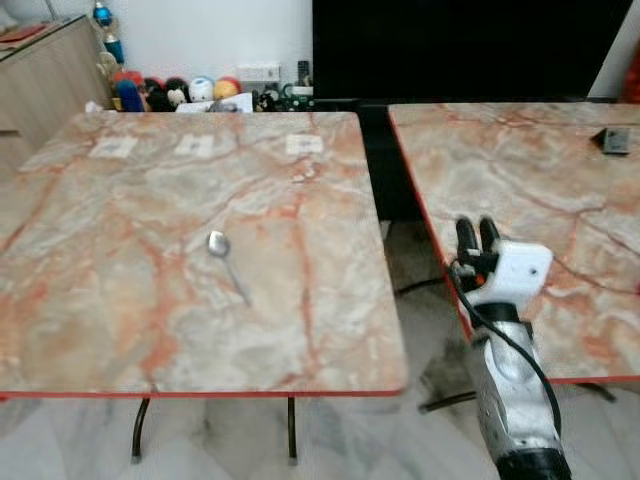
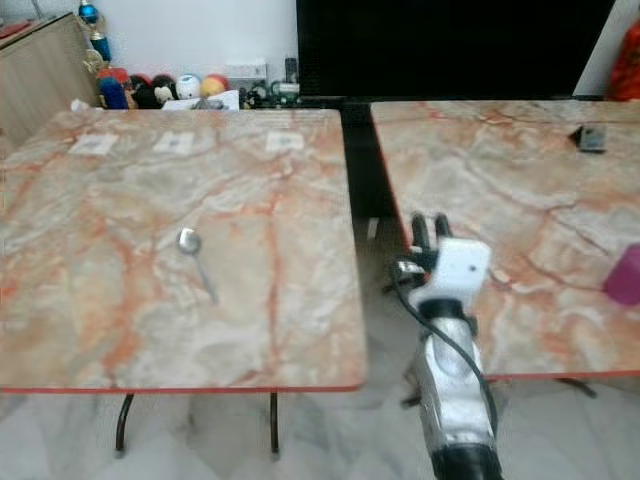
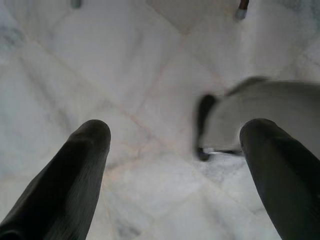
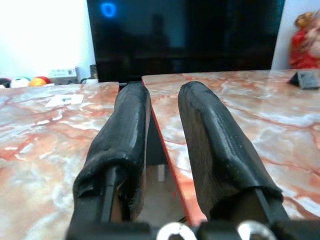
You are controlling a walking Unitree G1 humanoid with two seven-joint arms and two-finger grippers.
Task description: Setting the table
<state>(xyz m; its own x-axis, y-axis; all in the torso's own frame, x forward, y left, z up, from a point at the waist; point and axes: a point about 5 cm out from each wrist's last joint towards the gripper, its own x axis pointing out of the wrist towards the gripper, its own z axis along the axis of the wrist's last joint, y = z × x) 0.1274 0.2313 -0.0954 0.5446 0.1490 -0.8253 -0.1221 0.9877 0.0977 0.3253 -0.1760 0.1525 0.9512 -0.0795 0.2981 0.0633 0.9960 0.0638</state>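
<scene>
- Right gripper [image 1: 477, 232] hovers empty over the gap between the two tables, fingers nearly together with only a narrow slit, nothing between them.
- Left gripper [image 3: 175, 145] hangs idle toward the floor, fingers spread wide.
- Spoon [image 1: 227, 262] lies alone on the left table [image 1: 90, 300], bowl pointing away, well apart from the right gripper.
- Judgement: a reach is pending; next move calls for swinging left, opening, then pinching the thin handle.
- No containers visible; a pink object [image 2: 624, 274] sits at the right table's edge, too cropped to identify.
</scene>
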